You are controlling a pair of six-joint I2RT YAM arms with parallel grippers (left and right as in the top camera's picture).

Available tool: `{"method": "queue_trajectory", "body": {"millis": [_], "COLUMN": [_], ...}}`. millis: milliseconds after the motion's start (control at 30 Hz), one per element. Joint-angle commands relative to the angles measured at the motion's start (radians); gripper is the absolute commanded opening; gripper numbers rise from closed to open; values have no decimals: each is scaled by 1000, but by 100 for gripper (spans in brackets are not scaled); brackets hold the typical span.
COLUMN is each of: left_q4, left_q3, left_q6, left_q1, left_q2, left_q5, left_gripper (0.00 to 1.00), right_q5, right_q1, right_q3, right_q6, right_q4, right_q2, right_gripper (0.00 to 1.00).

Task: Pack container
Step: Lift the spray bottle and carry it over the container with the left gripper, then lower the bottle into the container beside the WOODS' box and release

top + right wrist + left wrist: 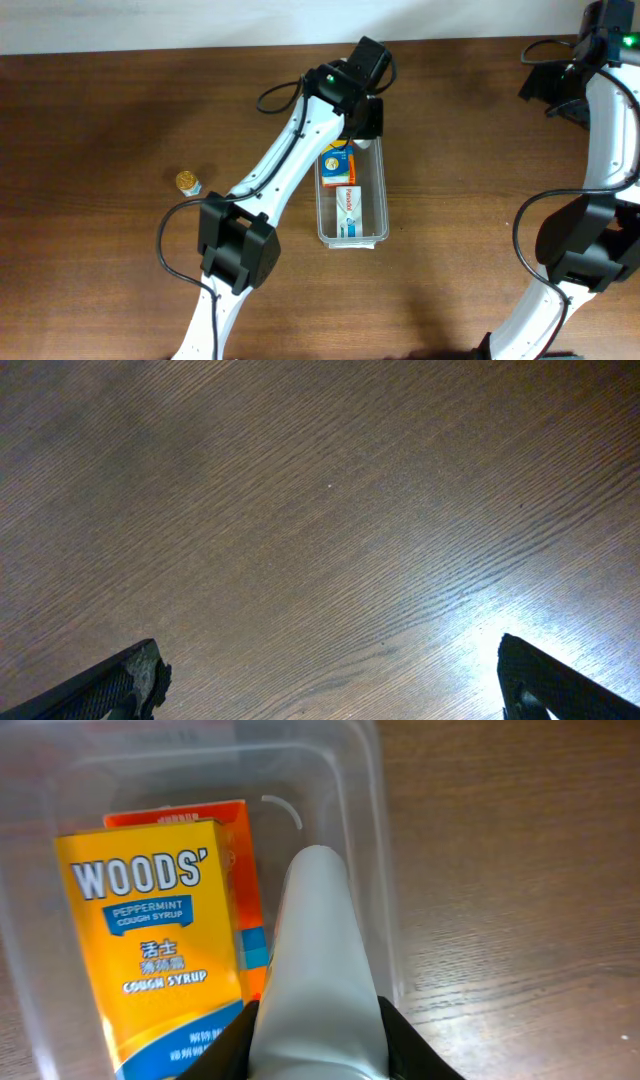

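Two risks stand out for you here. Your left gripper (320, 1055) has its black fingers (228, 1045) pinching a pale grey-white tapered object (320, 950), possibly a tube, though you cannot tell what it is. The object points into the far end of the container (370, 840), a clear plastic bin, and the bin's rounded end wall lies just beyond the object's tip. Just left of the fingers, inside the bin, lies a yellow Woods' peppermint cough syrup box (160, 940). An orange box (225, 825) shows past its far edge, either under or behind it.

The first risk is the narrow free slot between the syrup box and the bin's right wall. If you release with the object tilted, it may end up resting on the syrup box or propped on the rim rather than lying flat. The second risk is that pressing lower could push the fingers against the thin wall and slide the light bin across the wooden table (520, 900).

From overhead, a white and blue box (350, 205) lies in the bin behind the fingers, on the robot's side. A small gold-capped bottle (188, 182) stands on the table well apart to the left, not yet packed.

Your right gripper (328, 660) hovers above wood grain with its fingers spread wide, holding nothing.
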Motion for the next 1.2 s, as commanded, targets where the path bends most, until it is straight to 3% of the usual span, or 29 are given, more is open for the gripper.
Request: {"method": "queue_trajectory", "body": {"millis": [0,500,533,600,933,1167], "left_q4": [5,14,14,14,47,58], "left_q3": [14,14,14,14,14,14], "left_q6": [-13,-13,-13,-12,-12,-4], "left_q1": [-6,-6,-6,-6,-5,-5], "left_q2": [41,58,58,58,58,58], "left_q5": [8,-24,-36,-46,-46,-45], "left_gripper": [20,20,21,33,36,43], "right_q5": [5,5,5,5,5,5], "right_q1": [-1,-1,-1,-1,-1,-1], "right_q3": [0,0,0,0,0,0], "right_q6": [1,1,1,1,1,1], "right_q4": [1,1,1,1,1,1], "right_q2": [-3,-3,-3,-3,-3,-3], "right_gripper": [98,98,98,98,98,98]}}
